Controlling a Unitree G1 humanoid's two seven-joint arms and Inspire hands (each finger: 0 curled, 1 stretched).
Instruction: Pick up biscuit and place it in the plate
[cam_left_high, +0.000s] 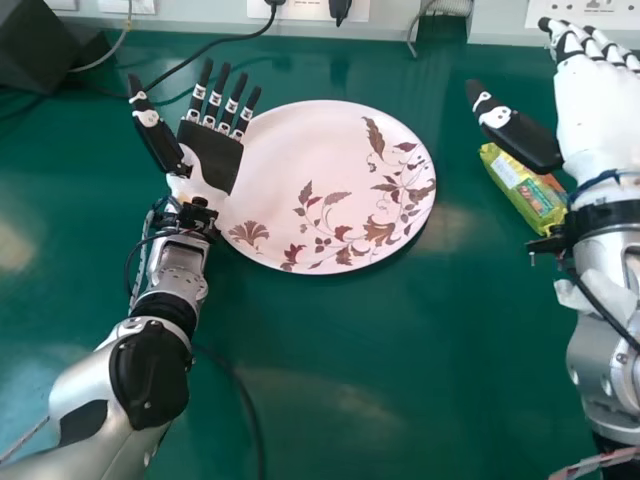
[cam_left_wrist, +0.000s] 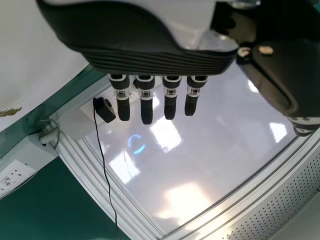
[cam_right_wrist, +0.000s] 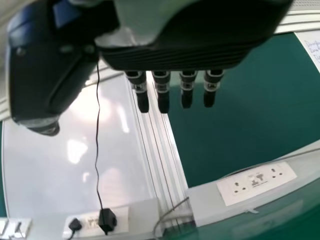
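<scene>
Because the plate (cam_left_high: 290, 150) lies flat in the middle, between the 2 arms, I take it that either could set something down on it. Left of the plate, the left hand (cam_left_high: 212, 155) is at its rim, dark palm turned up, fingers straight and a little spread, holding nothing; perhaps it's parked there as the spare, though I can't tell whether it touches the china. Across the plate's right half runs a leafy print, all of it uncovered, so the landing spot needs no tidying. Right of the plate, and apart from it, the biscuit (cam_left_high: 525, 188) lies slantwise on the green table (cam_left_high: 400, 360) in its yellow-green wrapper, part of it hidden behind the right hand (cam_left_high: 600, 115) and wrist. That nearness makes the right hand the natural picker, I'd say. Its fingers reach straight ahead beyond the packet, gripping nothing, the thumb held out toward the plate. To pinch the biscuit it would probably need to draw back and come down, minding that the slick wrapper doesn't skid off under the wrist.
</scene>
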